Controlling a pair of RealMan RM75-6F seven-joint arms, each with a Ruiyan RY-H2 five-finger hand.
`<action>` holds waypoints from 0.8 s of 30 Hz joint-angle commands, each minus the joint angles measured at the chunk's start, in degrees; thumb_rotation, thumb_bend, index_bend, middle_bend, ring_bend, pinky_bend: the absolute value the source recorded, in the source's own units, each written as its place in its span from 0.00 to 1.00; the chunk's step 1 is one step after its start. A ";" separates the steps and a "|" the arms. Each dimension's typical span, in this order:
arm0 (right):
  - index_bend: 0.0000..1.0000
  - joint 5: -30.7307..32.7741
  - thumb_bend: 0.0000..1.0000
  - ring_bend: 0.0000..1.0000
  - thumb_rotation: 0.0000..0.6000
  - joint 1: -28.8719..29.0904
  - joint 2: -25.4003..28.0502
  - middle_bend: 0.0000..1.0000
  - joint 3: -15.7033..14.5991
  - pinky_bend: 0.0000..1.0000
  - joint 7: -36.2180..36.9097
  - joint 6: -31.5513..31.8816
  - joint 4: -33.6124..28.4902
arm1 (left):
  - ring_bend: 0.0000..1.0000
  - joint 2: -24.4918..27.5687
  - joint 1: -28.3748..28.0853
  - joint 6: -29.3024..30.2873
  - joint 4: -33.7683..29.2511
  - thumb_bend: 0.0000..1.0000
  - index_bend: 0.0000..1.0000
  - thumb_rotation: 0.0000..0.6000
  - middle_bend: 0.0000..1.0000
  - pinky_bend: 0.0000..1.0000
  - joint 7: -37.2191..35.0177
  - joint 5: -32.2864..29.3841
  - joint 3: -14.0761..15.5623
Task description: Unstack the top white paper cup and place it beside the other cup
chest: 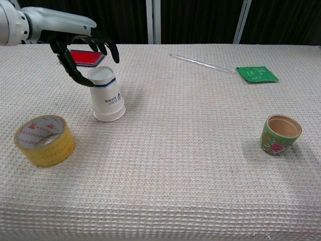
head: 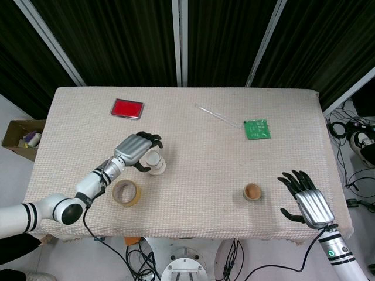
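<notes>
The table [chest: 190, 165] under its woven cream cloth is the biggest thing before me, and on it, near my left side, stands the stack of white paper cups [chest: 106, 96], upside down and leaning a little, with the roll of yellow tape [chest: 45, 140] well in front of it. My left hand [chest: 83, 47] hovers over the stack's upper end, fingers spread and curled around it; whether any fingertip touches the paper I cannot tell, but nothing is pinched yet. My right hand [head: 306, 198] rests far off at the table's near right edge, fingers spread, holding nothing. Just left of it sits the small painted pot [chest: 281, 134], and farther back lie the green packet [chest: 257, 74], the red pad [head: 127, 108] and the clear thin stick [chest: 200, 62]. My worry is the tilt: if I close from one side, the stack may topple. If I squeeze hard, both cups could lift together, or the thin wall could crumple.
</notes>
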 commanded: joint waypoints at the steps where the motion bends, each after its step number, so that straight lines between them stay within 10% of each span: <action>1: 0.16 -0.01 0.16 0.00 1.00 -0.04 -0.03 0.12 -0.03 0.07 0.10 0.05 0.06 | 0.15 -0.15 -0.49 0.23 0.25 0.19 0.27 1.00 0.12 0.15 -0.11 -0.68 0.32; 24: 0.16 0.26 0.16 0.00 1.00 -0.57 -0.03 0.12 -0.16 0.07 1.65 0.69 1.25 | 0.15 -0.66 -3.74 -0.06 1.75 0.30 0.35 1.00 0.12 0.15 -0.86 -4.68 3.39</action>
